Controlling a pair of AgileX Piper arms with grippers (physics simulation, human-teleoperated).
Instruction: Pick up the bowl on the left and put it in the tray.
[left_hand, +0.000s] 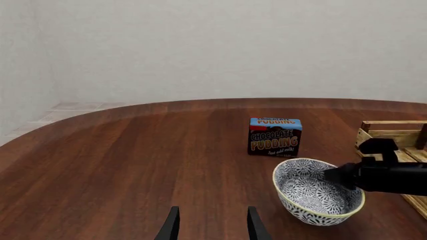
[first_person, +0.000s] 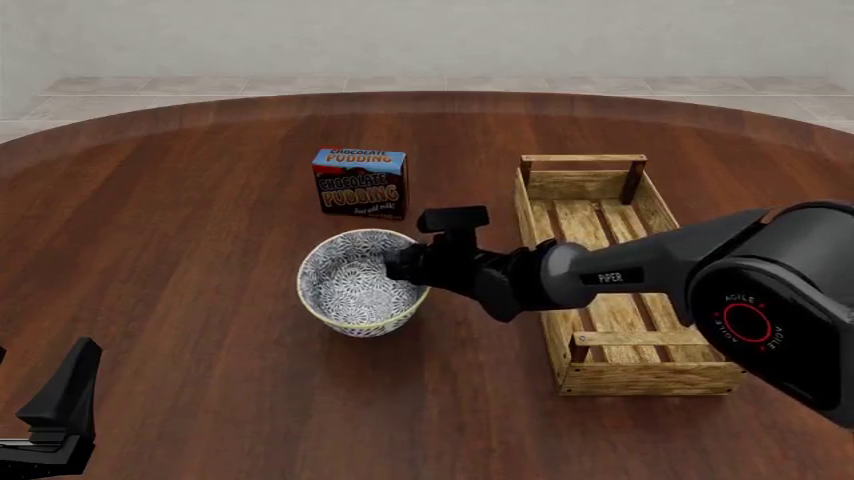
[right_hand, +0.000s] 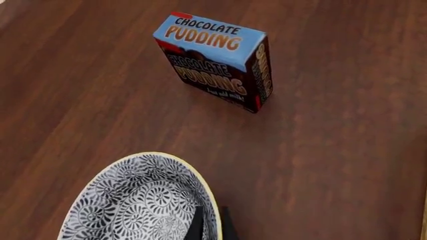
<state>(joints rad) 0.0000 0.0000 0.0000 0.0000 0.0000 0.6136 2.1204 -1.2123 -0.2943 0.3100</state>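
The bowl (first_person: 350, 290), white with a dense blue pattern and a pale rim, is held tilted above the table left of the tray (first_person: 583, 162), a long light-wood slatted crate. My right gripper (first_person: 402, 264) reaches in from the right and is shut on the bowl's right rim, one finger inside the wall and one outside. The right wrist view shows the bowl (right_hand: 133, 200) with those fingers (right_hand: 197, 225) pinching its edge. In the left wrist view the bowl (left_hand: 313, 192) lies ahead of my left gripper (left_hand: 212, 227), which is open and holds nothing. The left gripper (first_person: 54, 405) sits low at the front left.
A chocolate pudding box (first_person: 360, 182) stands upright just behind the bowl, a short gap away. The tray (left_hand: 390, 132) holds nothing visible. The right arm (first_person: 627, 265) stretches across the tray's near half. Dark wooden table (first_person: 174, 220) extends wide to the left.
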